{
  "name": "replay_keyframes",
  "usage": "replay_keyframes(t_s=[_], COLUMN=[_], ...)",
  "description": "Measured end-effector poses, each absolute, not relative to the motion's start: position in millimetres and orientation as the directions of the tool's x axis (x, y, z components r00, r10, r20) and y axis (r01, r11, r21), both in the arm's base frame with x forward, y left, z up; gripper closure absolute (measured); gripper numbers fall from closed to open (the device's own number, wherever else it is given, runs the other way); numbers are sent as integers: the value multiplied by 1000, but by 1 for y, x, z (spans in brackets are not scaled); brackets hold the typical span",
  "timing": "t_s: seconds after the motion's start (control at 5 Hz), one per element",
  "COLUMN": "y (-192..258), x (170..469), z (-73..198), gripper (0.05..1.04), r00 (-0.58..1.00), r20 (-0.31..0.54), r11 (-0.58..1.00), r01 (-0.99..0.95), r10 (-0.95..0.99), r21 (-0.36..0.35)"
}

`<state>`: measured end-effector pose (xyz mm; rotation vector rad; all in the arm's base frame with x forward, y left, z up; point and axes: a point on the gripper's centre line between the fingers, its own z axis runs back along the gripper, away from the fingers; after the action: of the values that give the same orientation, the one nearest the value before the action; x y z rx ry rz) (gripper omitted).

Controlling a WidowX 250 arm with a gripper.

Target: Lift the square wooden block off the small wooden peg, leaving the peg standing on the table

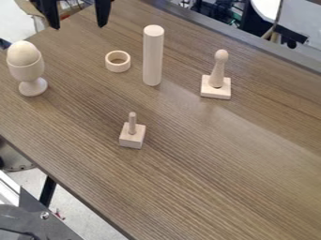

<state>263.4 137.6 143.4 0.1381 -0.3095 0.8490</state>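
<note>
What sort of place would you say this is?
Probably a robotics lab or workshop: a black pincer hangs at the upper left of the wood-grain table, bolted metal hardware shows at the lower left, and dark equipment stands beyond the far edge.

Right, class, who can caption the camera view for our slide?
Open gripper above a table with egg in cup, ring, cylinder, short peg and tall peg.

1 fixed camera, slanting down over the tabletop
</note>
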Motion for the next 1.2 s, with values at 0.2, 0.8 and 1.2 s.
replay_keyframes(t_s=[0.2, 0.8, 1.2], y=[136, 97, 65], x=[261, 240, 244], z=[135, 96, 87], gripper=[84, 84, 84], r00=[628, 762, 807], r20=[297, 221, 214], r11=[655, 776, 822], r01=[-755, -630, -568], r10=[719, 609, 550], r21=[10, 32, 30])
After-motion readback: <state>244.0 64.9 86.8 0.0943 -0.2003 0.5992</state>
